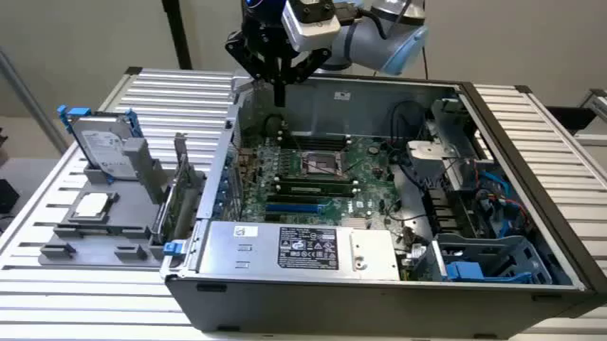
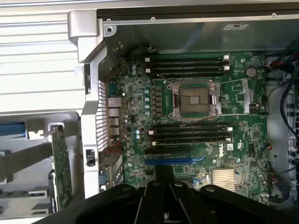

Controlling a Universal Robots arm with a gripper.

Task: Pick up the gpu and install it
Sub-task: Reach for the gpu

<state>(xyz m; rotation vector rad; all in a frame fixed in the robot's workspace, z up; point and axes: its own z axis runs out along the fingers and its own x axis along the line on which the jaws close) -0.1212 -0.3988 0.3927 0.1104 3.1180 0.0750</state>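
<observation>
The only brand that can be read is "DELL", printed white on the motherboard point(image 2: 140, 116) in the wrist view. The power supply point(image 1: 303, 249) at the front of the computer case point(image 1: 379, 302) carries one black label and one small white sticker in the exterior view, both unreadable.

The one gpu point(image 1: 175, 195) stands on edge in a grey holder point(image 1: 114, 234) just outside the case, against its slotted rear wall. The wrist view shows the card's green face point(image 2: 60, 163) and silver bracket. One hard drive in a blue frame point(image 1: 104, 145) stands further out on the same holder.

Inside the case the wrist view shows one empty CPU socket point(image 2: 194, 100), two banks of memory slots flanking it, and one blue expansion slot point(image 2: 175, 161).

The gripper point(image 1: 280, 96) hangs over the motherboard, its fingers pressed narrow together with nothing between them.
</observation>
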